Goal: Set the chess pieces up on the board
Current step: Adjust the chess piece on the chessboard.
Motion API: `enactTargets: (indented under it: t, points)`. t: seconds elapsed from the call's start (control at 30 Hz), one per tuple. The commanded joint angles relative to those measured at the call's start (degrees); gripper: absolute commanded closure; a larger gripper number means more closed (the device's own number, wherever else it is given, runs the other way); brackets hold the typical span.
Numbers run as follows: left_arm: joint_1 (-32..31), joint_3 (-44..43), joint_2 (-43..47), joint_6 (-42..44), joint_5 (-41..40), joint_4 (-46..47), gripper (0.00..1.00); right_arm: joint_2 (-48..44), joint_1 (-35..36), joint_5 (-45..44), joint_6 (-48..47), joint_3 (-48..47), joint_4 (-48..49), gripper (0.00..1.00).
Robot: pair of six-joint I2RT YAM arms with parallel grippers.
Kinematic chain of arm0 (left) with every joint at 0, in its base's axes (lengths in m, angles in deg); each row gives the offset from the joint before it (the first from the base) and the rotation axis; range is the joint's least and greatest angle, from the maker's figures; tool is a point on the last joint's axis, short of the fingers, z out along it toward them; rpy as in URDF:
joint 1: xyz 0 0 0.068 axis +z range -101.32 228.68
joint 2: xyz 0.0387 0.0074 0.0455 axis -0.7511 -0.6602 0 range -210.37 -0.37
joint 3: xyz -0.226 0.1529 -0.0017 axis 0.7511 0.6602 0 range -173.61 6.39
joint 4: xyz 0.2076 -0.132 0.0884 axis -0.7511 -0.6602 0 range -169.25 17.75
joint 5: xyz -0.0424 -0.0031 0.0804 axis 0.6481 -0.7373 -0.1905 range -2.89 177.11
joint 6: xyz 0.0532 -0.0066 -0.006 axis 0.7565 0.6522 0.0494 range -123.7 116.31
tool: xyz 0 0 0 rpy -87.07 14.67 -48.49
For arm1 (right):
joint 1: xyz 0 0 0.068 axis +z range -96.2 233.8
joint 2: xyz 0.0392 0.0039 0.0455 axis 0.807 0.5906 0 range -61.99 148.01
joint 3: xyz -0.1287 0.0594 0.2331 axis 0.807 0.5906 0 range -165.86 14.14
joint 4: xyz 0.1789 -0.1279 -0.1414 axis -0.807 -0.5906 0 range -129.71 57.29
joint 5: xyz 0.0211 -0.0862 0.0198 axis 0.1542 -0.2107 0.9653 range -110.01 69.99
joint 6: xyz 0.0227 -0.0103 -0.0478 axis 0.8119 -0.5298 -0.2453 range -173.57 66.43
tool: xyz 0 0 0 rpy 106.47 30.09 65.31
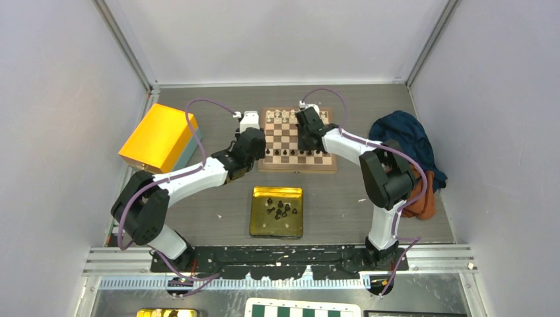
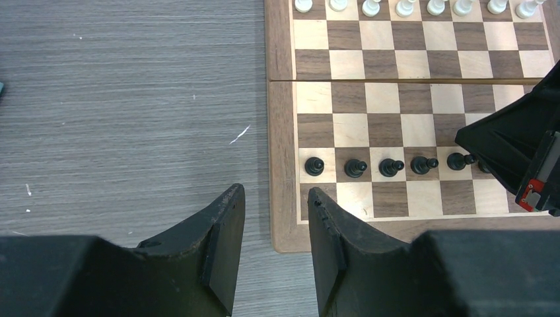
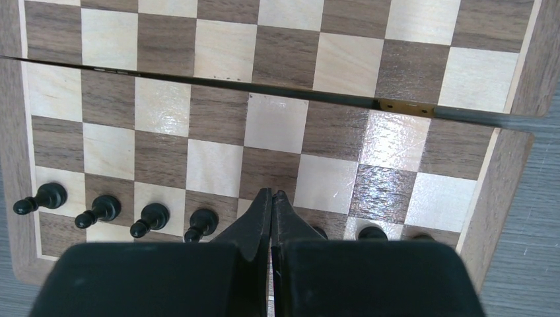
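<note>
The wooden board point(image 1: 263, 142) lies at the table's far middle. White chess pieces point(image 1: 285, 117) line its far edge and a row of black pawns point(image 1: 290, 153) stands near its near edge. My left gripper point(image 1: 256, 153) hovers at the board's near-left corner. In the left wrist view it point(image 2: 274, 195) is open and empty, with the black pawns point(image 2: 355, 168) and the board's rim point(image 2: 280, 132) just ahead. My right gripper point(image 1: 306, 142) hangs over the board. Its jaws point(image 3: 271, 195) are shut with nothing between them, above the black pawns point(image 3: 99, 210).
A gold tray point(image 1: 261, 224) in front of the board holds several loose black pieces point(image 1: 279, 209). A yellow box point(image 1: 158, 137) stands at the left. Blue cloth point(image 1: 406, 142) and orange cloth point(image 1: 422, 201) lie at the right. A green-and-white board point(image 1: 304, 309) shows at the bottom edge.
</note>
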Motion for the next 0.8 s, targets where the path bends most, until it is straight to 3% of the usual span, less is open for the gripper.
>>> enactTargets:
  t: [0.0,0.77]
  points:
    - [-0.28,0.26,0.14,-0.66,-1.83,3.17,0.58,-0.89,0.26,0.27,0.8,0.45,2.48,0.99]
    - [-0.28,0.87,1.24,-0.98,-1.69,3.17,0.59,-1.69,0.44,-0.15,0.91,0.25,1.93,0.99]
